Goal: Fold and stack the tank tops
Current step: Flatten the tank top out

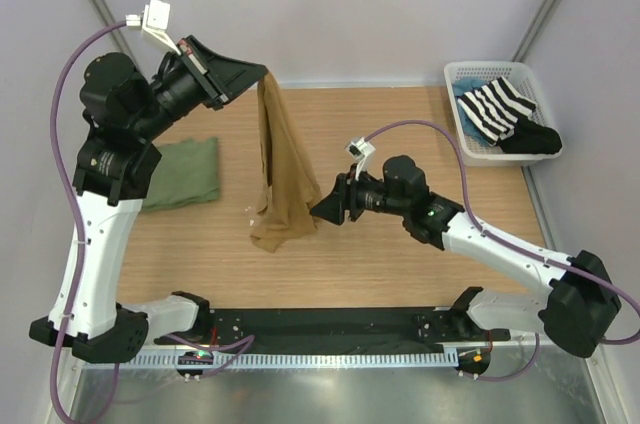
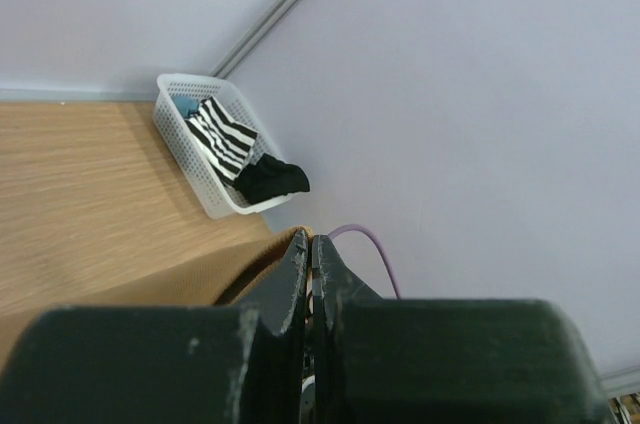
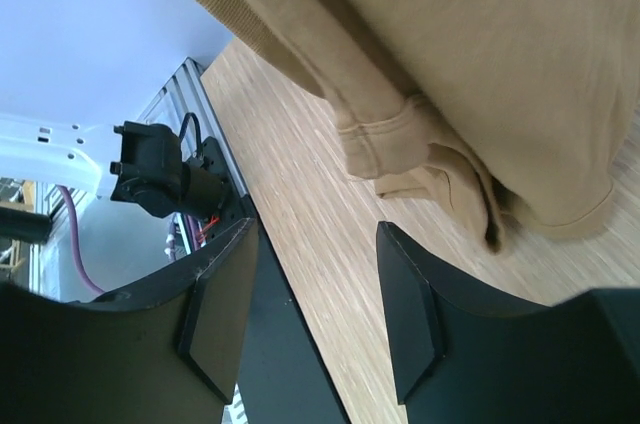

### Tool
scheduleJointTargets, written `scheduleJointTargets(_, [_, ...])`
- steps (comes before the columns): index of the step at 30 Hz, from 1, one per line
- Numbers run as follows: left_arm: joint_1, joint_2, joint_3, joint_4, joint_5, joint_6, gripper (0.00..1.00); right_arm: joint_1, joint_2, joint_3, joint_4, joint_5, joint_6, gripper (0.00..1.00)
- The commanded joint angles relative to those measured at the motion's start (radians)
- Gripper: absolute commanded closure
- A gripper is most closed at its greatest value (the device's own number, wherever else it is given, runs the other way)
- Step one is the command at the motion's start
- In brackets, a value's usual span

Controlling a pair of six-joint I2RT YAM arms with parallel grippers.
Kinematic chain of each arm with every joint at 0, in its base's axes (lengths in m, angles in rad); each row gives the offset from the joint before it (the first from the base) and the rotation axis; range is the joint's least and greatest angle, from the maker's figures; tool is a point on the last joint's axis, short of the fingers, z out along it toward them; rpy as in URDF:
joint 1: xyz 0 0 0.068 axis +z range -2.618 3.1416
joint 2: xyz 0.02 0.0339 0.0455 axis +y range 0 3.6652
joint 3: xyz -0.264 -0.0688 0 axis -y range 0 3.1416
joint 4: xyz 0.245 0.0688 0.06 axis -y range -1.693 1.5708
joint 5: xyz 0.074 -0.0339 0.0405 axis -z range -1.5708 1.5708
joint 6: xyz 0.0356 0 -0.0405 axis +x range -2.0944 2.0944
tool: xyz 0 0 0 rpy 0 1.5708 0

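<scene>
Left gripper [image 1: 262, 73]: jaws closed tight on a corner of the tan-brown tank top [image 1: 274, 159], with cloth pinched between the fingers [image 2: 297, 274]. The gripper is raised above the far edge of the bench [image 1: 400, 244], left of centre. The top hangs from it in a long narrow drape, and its lower end hangs in the air above the bench near the middle.

Right gripper [image 1: 316, 209]: jaws moderately apart with nothing between them. It is raised too, just beside the right side of the hanging lower end; whether it touches cannot be told.

Olive green tank top [image 1: 186, 174]: lies folded flat by the left edge, partly hidden by the left arm.

White basket [image 1: 490, 68]: far right corner, holding a striped garment [image 1: 500, 109] and a black garment [image 1: 532, 140].
</scene>
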Motion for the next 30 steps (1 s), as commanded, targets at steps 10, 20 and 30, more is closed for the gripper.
scheduleJointTargets(10, [-0.023, -0.023, 0.041, 0.086, 0.019, -0.016, 1.00, 0.055, 0.106, 0.114, 0.018, 0.268, -0.117, 0.37])
scheduleJointTargets(20, [-0.022, -0.041, 0.043, 0.085, 0.030, -0.027, 1.00, 0.064, 0.141, 0.152, 0.021, 0.174, -0.173, 0.53])
scheduleJointTargets(30, [-0.022, -0.035, 0.040, 0.076, 0.022, -0.019, 1.00, 0.075, 0.135, 0.162, 0.027, 0.190, -0.185, 0.86])
